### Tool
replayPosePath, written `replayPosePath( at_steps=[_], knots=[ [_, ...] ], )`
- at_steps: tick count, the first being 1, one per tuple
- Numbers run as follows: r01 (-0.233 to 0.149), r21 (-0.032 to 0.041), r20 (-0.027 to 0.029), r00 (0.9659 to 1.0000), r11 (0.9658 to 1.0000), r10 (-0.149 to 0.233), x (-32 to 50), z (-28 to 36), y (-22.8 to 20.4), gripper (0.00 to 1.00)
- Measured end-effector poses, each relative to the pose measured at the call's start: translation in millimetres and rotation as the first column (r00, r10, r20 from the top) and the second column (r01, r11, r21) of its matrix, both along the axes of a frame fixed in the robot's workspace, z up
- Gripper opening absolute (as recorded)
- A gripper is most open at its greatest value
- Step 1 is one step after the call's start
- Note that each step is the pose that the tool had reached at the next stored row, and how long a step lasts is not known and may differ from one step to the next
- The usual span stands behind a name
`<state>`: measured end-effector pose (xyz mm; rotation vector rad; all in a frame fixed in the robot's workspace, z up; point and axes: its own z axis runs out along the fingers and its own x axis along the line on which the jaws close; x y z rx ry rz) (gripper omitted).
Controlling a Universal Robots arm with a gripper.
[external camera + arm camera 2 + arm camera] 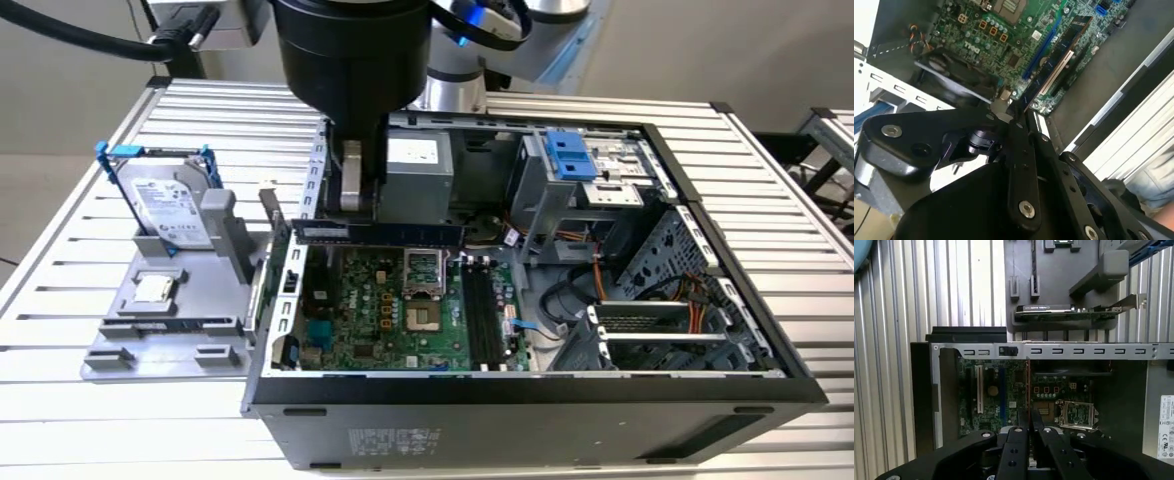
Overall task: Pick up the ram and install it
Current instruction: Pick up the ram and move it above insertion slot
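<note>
Right now the work sits on a slatted aluminium desk, where a large open black-and-grey computer case lies on its side. The thick black robot arm reaches down over the far part of the case. Inside, the green motherboard faces up, and the long black memory slots run along its side toward the exterior view's right. On the exterior view's left, a grey plastic parts tray stands just beside the case. The ram, a long thin dark circuit-board stick, hangs in the air above the far part of the motherboard. It is apart from the slots and, as far as I can judge, lies crosswise to them. The hand is clamped on the ram, its two black fingers pressed together on the board's flat faces in the second wrist view. The exterior view suggests the grip sits only a little off the middle, so both ends of the stick jut out free. Done well, this step calls for a slow, level carry. The stick should be turned until its length matches a slot, with its contact edge facing the board and both ends lined up before any pressing. An off-centre hold could let a free end tilt or bind against a slot's end.
</note>
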<state>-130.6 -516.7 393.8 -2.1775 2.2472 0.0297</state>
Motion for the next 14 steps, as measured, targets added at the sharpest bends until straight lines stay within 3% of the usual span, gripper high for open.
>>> replayPosePath(
  at_steps=[14],
  knots=[
    [0.016, -0.0002, -0.0001, 0.9999, 0.9999, -0.016, 37.0, 0.1, 2.2, 0.00]
  ],
)
